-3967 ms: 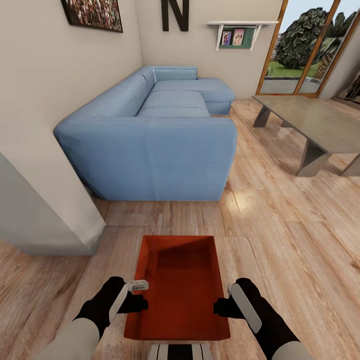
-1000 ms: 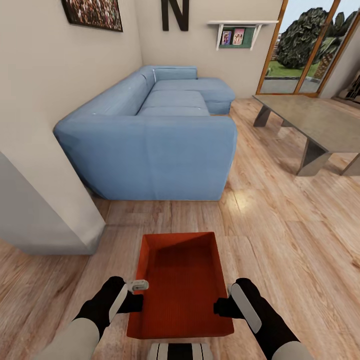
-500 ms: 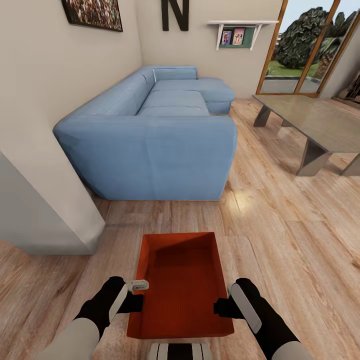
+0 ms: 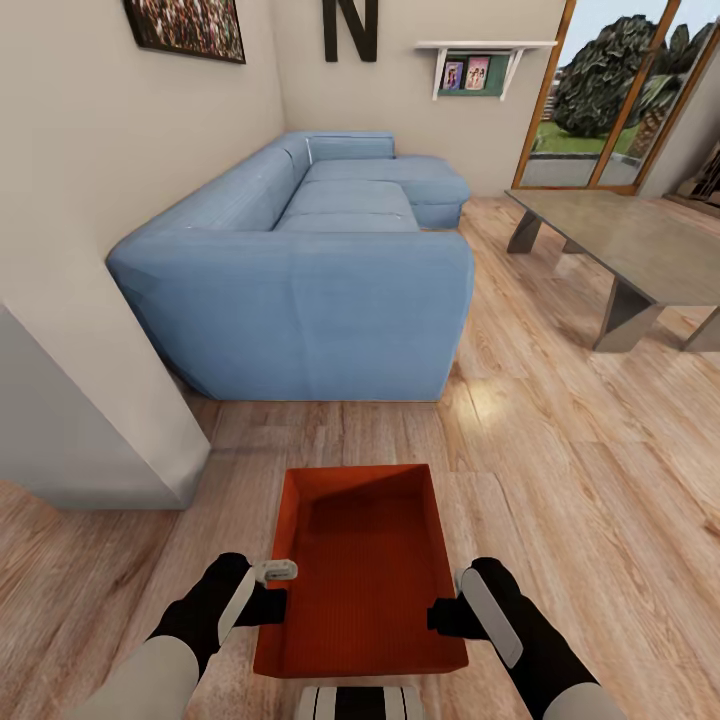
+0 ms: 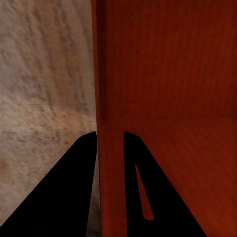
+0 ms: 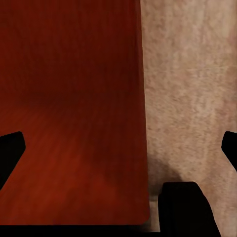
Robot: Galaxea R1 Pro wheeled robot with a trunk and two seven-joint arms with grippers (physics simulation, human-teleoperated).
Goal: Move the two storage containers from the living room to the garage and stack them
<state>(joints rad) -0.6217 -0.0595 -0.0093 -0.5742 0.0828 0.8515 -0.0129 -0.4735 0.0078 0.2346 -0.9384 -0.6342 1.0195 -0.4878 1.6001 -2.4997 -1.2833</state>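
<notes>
One orange-red storage container (image 4: pixel 362 570) sits low in front of me over the living room's light wood planks; whether it rests on them I cannot tell. My left gripper (image 4: pixel 281 605) is at its left wall. In the left wrist view the left gripper (image 5: pixel 109 134) is shut on that wall (image 5: pixel 111 98), one finger inside and one outside. My right gripper (image 4: pixel 441 615) is at the right wall. In the right wrist view the right gripper (image 6: pixel 121 148) stands wide open, its fingers far apart astride the container's edge (image 6: pixel 140 123).
A blue sectional sofa (image 4: pixel 320 270) stands straight ahead, and a beige wall corner (image 4: pixel 100 400) juts in at the left. A grey low table (image 4: pixel 630 240) is at the right, with wood-framed glass doors (image 4: pixel 610 100) behind it. Open plank floor (image 4: pixel 560 470) lies ahead to the right.
Compared with four seconds ago the container sits slightly higher and to the right in the picture. Over the last second nothing has visibly moved.
</notes>
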